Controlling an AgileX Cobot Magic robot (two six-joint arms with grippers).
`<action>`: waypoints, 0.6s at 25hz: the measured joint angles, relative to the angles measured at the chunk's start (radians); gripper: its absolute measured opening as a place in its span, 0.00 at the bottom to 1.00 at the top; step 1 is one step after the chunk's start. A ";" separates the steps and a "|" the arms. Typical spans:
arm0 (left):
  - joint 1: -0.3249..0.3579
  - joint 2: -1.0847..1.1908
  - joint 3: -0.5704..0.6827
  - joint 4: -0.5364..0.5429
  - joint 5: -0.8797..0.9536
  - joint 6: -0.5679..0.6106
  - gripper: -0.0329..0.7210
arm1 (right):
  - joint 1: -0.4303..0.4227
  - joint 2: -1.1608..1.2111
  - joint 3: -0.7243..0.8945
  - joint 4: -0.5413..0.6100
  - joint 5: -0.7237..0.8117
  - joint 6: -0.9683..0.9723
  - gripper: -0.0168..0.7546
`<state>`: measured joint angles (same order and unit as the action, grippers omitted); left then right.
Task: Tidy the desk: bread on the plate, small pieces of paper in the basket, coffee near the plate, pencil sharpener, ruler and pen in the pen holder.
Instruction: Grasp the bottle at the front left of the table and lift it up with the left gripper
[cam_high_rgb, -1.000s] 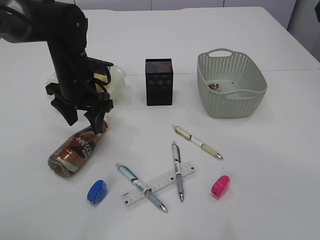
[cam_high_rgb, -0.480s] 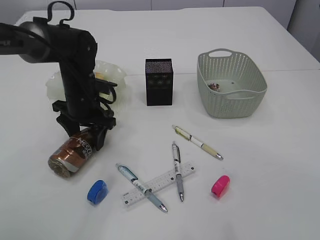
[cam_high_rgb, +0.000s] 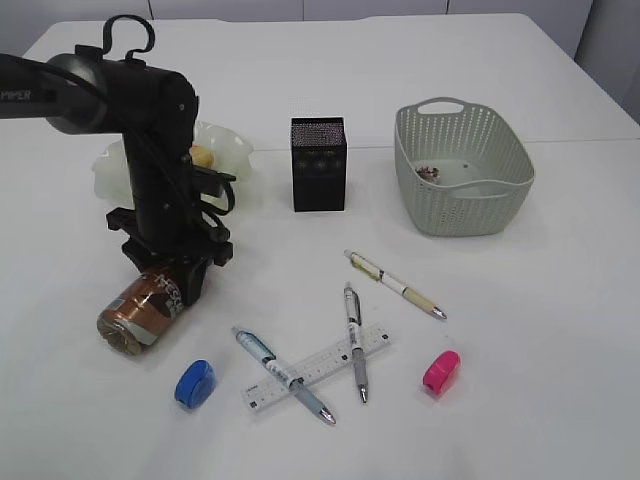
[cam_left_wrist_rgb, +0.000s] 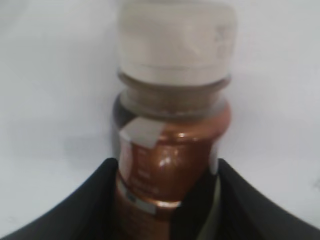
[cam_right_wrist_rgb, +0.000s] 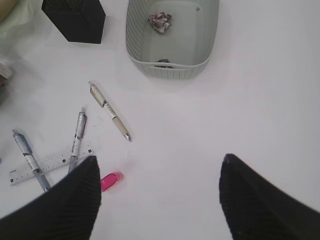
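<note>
**Straddling the coffee bottle: left claw down at the desk**

Lying on its side on the white desk, the coffee bottle is pointing its base toward the near-left edge in the exterior view. The left claw is sitting low over the bottle's upper end, one black finger on each side of the brown body; the left wrist view is showing the bottle filling the gap between the fingers. Whether the fingers are pressing on it or merely flanking it cannot be told.

The plate is standing behind the left arm, with the bread showing on it. The black pen holder is standing upright near the middle, and the grey basket is sitting to its right, holding a crumpled piece of paper.

Three pens are lying loose: one alone, one crossing the ruler, and a blue one crossing the ruler's other half. A blue pencil sharpener is lying near the bottle's base end; a pink pencil sharpener is lying right of the ruler.

The right claw is hanging high above the desk with its fingers spread wide and nothing between them.
</note>
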<state>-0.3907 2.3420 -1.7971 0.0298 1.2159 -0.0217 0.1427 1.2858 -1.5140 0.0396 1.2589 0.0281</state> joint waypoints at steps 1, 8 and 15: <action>0.000 0.000 0.001 0.000 0.000 0.000 0.51 | 0.000 0.000 0.000 0.000 0.000 0.000 0.76; 0.000 -0.002 -0.001 0.000 0.000 0.002 0.49 | 0.000 0.000 0.000 -0.001 0.000 0.000 0.76; 0.002 -0.118 0.027 -0.008 -0.009 0.022 0.49 | 0.000 0.000 0.000 -0.001 0.000 0.000 0.76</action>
<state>-0.3890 2.2244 -1.7697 0.0219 1.2067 0.0000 0.1427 1.2858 -1.5140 0.0381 1.2589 0.0281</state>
